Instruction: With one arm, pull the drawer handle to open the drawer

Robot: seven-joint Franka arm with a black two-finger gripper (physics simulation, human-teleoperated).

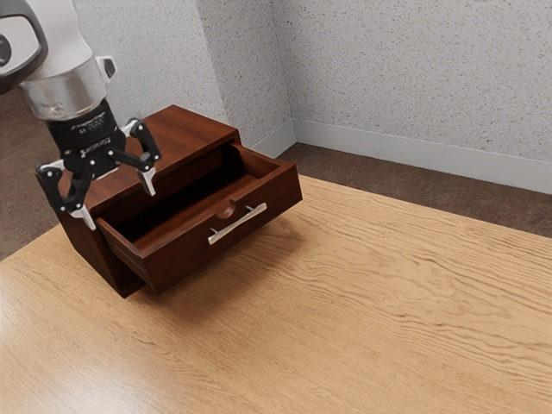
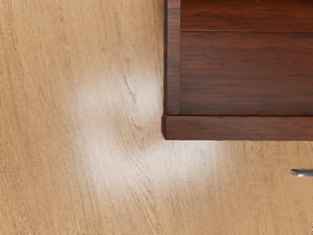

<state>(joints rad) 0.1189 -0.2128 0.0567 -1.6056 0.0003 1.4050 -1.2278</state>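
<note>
two black fingers (image 1: 148, 177) stand spread wide with nothing between them, so the gripper (image 1: 118, 203) is released and grasps nothing. it hangs over the corner of the drawer (image 1: 203, 237) that lies toward the exterior view's left, its fingertips close above the rim. i cannot tell whether a tip brushes the wood. the silver handle (image 1: 237, 222) sits on the drawer front, apart from the fingers toward the exterior view's right, and nothing touches it. in the wrist view the corner of the drawer front and its side wall lie just under the gripper. a small end of the handle pokes in beyond them, over the bare table (image 2: 73, 147).

outward from there, the drawer stands well out of the dark wooden cabinet (image 1: 185, 129), its hollow inside open to view. the cabinet rests on the light wooden table, close to where the room's walls (image 1: 405, 60) meet.

as a judgement, the main work of the task looks done: the drawer is plainly open and the handle is free of the gripper. whether the drawer is at its full travel cannot be read here, as its rear lies inside the cabinet. what is left, if anything, is a further pull, which would call for a fresh grip on the handle, or simply lifting the gripper clear.
</note>
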